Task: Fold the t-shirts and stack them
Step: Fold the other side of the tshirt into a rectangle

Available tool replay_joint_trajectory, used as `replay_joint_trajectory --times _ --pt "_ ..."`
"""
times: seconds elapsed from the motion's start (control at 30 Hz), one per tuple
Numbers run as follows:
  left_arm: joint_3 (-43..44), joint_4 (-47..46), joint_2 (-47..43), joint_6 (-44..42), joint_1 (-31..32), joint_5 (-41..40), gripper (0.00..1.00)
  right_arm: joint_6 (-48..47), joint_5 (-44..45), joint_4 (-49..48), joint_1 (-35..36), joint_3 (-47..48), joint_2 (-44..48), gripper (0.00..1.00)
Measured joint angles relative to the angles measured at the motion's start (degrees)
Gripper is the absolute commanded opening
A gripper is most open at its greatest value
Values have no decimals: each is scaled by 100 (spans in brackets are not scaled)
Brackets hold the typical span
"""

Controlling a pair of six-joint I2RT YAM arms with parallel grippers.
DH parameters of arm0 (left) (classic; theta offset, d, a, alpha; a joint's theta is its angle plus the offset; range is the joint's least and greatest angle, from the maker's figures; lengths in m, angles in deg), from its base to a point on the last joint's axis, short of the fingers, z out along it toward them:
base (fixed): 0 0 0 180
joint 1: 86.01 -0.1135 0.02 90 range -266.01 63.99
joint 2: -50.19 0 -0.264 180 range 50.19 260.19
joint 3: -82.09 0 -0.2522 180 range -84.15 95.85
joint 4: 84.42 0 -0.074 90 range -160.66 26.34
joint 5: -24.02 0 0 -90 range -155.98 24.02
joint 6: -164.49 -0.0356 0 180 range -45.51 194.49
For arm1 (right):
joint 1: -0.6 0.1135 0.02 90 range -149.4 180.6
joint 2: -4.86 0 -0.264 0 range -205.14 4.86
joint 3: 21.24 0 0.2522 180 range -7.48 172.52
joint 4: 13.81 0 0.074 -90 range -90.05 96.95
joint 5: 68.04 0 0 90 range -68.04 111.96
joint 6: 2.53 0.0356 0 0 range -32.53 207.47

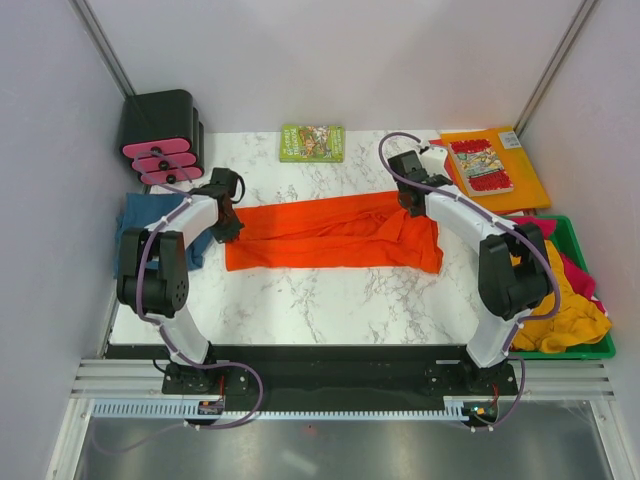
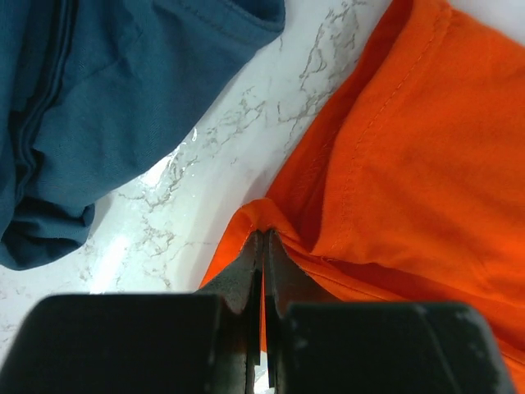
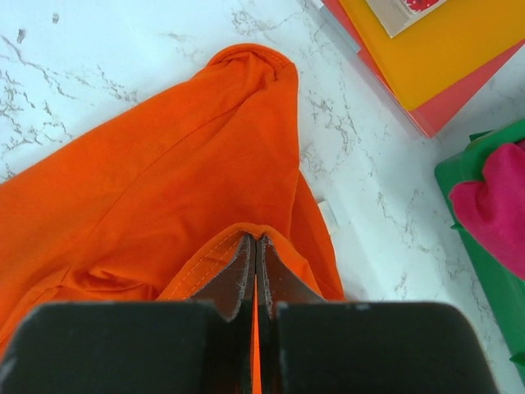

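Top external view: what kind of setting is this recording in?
Likely a lab robot cell: plain white walls box in a marble-pattern table, an aluminium rail fronts it, and a green bin holds t-shirts.

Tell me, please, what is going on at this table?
Both arms are working on the orange shirt, which lies in a band across the table. The left gripper is shut on its left edge and the right gripper on its right end. A teal shirt lies at the left; a yellow shirt and a pink shirt sit in the bin at the right.
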Motion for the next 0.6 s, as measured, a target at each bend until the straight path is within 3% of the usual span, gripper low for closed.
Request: replay_joint_trajectory --times 0.5,0.53,0.57,0.6 --pt "313 -26 57 -35 76 0 2 -2 9 -120 -260 205 -199 0" --pt "304 -31 57 -35 76 0 4 0 7 -122 -267 205 -212 5" --pt "295 -26 57 -35 76 0 10 -2 2 -122 -269 205 -212 24" --pt "282 -22 57 -35 76 0 21 -7 -11 -131 -269 205 -212 32"
